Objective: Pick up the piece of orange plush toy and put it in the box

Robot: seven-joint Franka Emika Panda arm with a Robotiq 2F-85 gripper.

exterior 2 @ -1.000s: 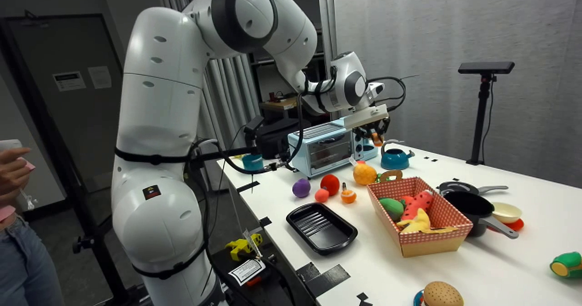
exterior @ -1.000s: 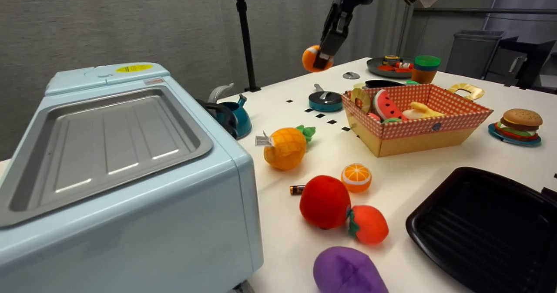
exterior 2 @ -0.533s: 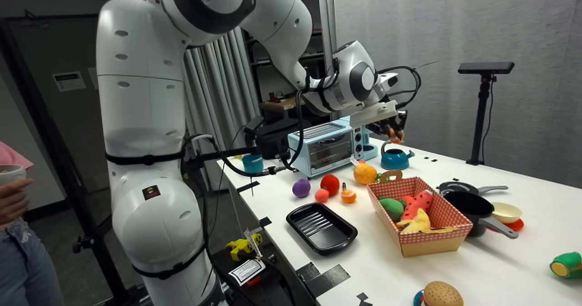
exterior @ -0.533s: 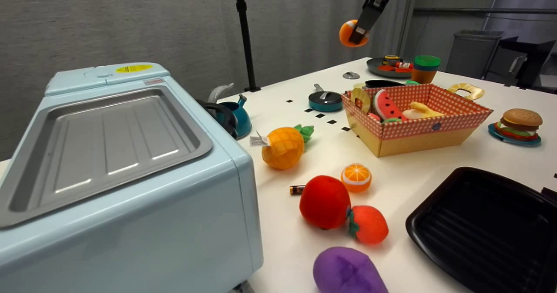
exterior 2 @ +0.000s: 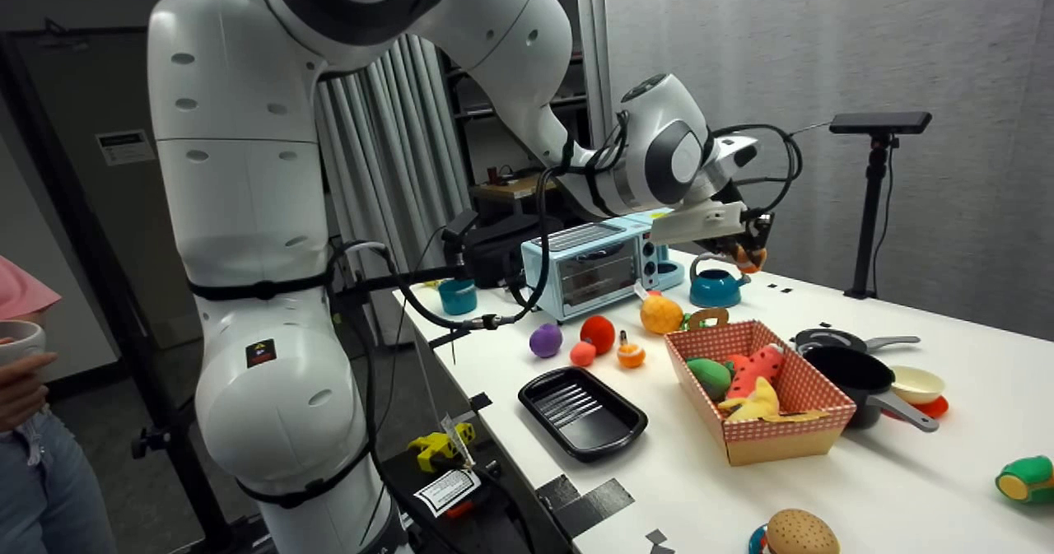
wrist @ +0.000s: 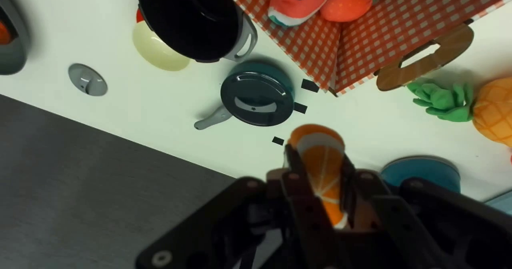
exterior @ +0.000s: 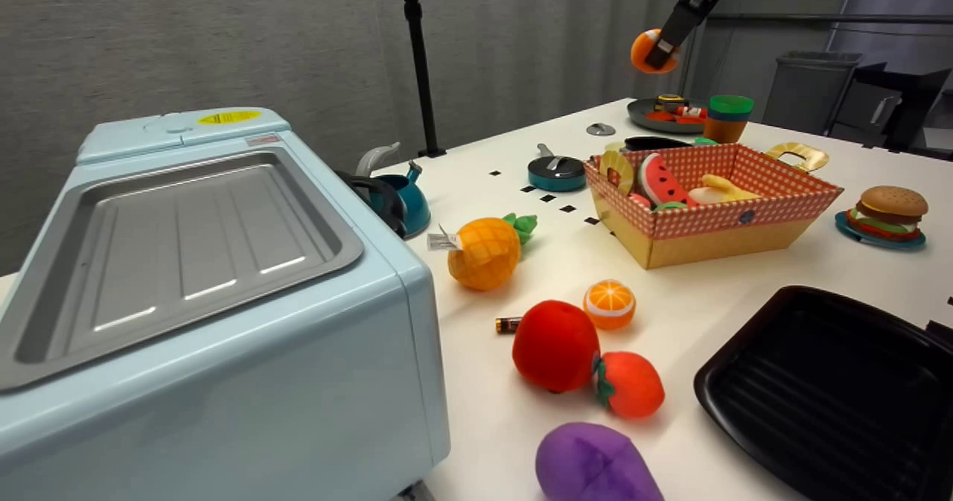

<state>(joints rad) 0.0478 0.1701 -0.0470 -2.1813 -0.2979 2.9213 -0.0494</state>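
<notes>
My gripper (wrist: 319, 161) is shut on an orange plush piece (wrist: 316, 130) with a white-lined segmented face. The piece sits between both fingers. In both exterior views the held piece (exterior: 642, 49) (exterior 2: 753, 261) hangs in the air at the fingertips (exterior: 658, 55), above the far part of the table. The box (exterior: 718, 244) has red-checked lining and stands on the table; its near wall also shows in an exterior view (exterior 2: 778, 449). In the wrist view the box (wrist: 408, 45) lies at the upper right, apart from the gripper. A similar orange piece (exterior: 610, 304) lies on the table.
The box holds a plush watermelon (exterior: 662, 181), a banana (exterior: 726, 188) and other toys. A plush pineapple (exterior: 484, 254), a kettle (exterior 2: 716, 289), a lidded pan (wrist: 256, 97), a black pot (wrist: 192, 25) and a black tray (exterior 2: 583, 414) stand around it. The toaster oven (exterior 2: 599, 274) is beside the kettle.
My gripper, shut on the orange piece, has moved to the right in both exterior views and risen in one of them. The pineapple has shifted very slightly. The box has not moved.
</notes>
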